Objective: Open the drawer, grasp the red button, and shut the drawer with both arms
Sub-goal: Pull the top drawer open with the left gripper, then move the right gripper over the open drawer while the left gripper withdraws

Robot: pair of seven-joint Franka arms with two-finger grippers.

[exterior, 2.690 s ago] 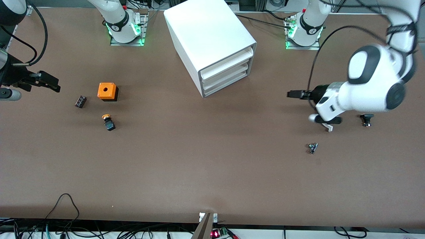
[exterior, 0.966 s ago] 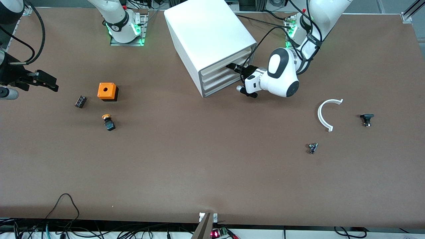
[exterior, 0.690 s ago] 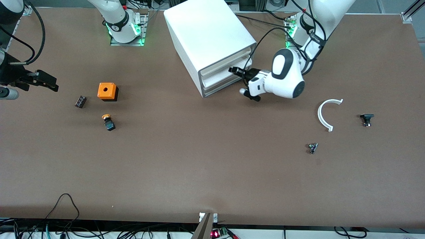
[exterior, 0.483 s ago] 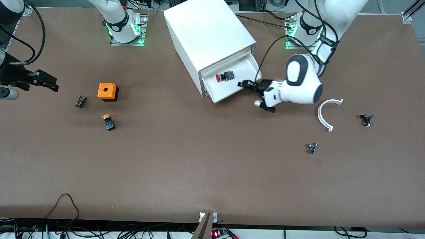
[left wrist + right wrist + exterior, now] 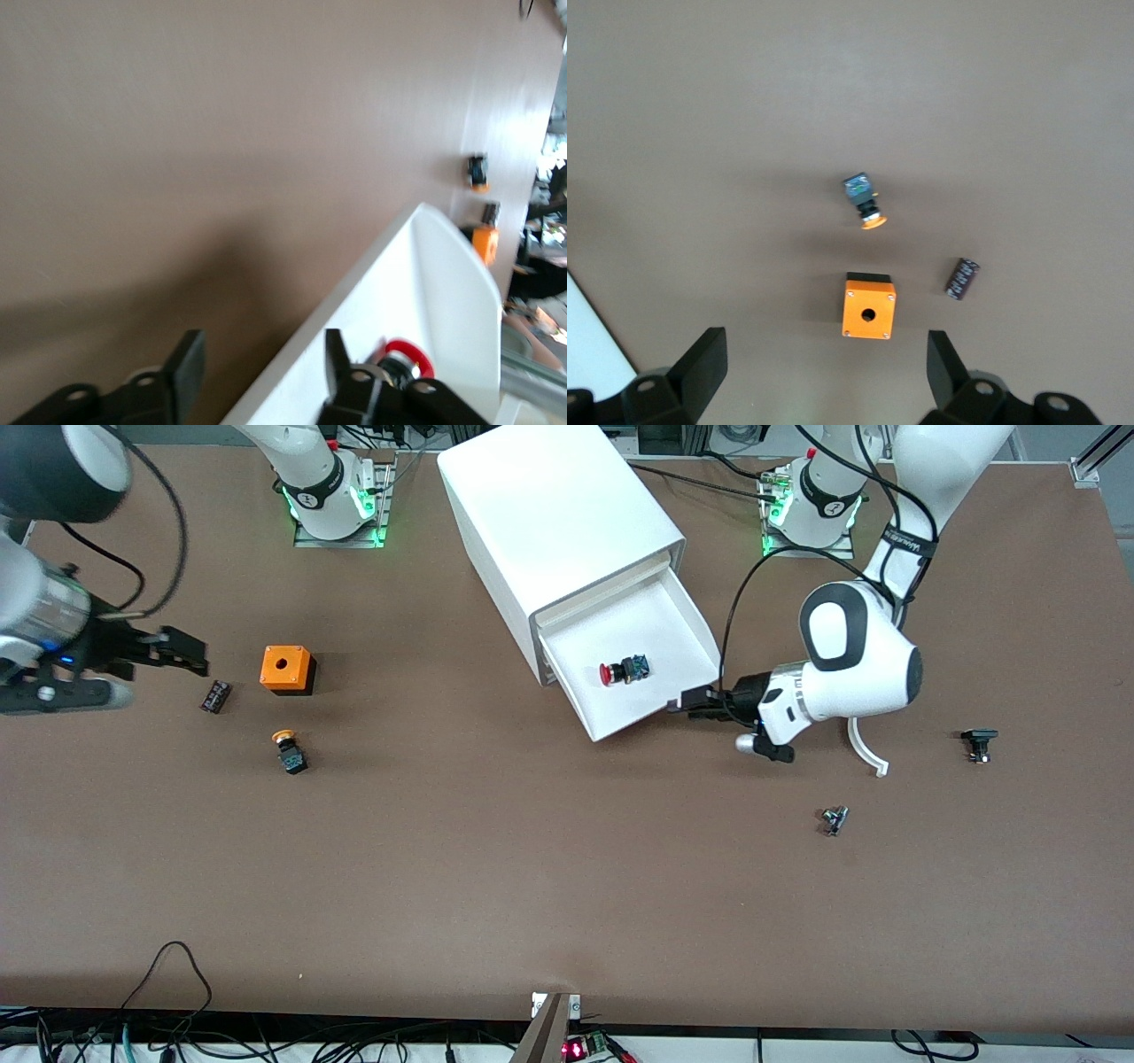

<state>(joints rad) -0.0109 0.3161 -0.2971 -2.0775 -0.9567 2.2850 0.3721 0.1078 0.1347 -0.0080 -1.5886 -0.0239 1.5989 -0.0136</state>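
Observation:
The drawer (image 5: 682,633) stands pulled far out of the white cabinet (image 5: 558,505). The red-capped button (image 5: 622,671) lies on its side inside the drawer. My left gripper (image 5: 687,702) is at the drawer's front corner toward the left arm's end. In the left wrist view the left gripper (image 5: 261,350) is partly closed. One of its fingers is outside and one inside the drawer's wall (image 5: 434,283), with the red cap (image 5: 409,350) close by. My right gripper (image 5: 182,654) hangs open over the table beside the orange box (image 5: 286,669). In the right wrist view the right gripper (image 5: 824,372) holds nothing.
A yellow-orange-capped button (image 5: 285,748) and a small black cylinder (image 5: 214,695) lie near the orange box (image 5: 869,306). A white curved piece (image 5: 866,753), a small black part (image 5: 978,742) and a small metal part (image 5: 834,819) lie toward the left arm's end.
The left gripper reached the cabinet front and drew the drawer out toward the front camera, baring the red button. The right arm has swung a little toward the orange box.

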